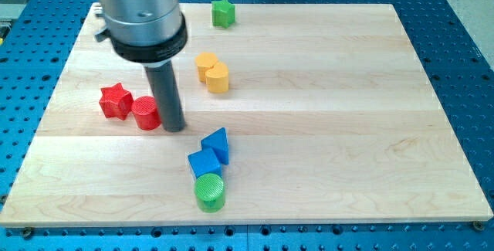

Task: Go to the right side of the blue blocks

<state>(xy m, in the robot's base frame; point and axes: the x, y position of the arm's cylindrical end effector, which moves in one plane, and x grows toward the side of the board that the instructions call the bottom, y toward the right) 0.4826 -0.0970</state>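
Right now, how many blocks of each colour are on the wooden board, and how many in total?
Red: 2, a star and a cylinder
Yellow: 2, touching each other
Blue: 2, a triangular block and a cube
Green: 2, a cylinder and a block at the view's top
Total: 8

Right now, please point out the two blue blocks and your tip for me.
blue triangular block (pixel 218 142), camera view, on its top face.
blue cube (pixel 203 163), camera view, on its top face.
my tip (pixel 174 127), camera view, on the rod's very end, just right of the red cylinder (pixel 145 112).
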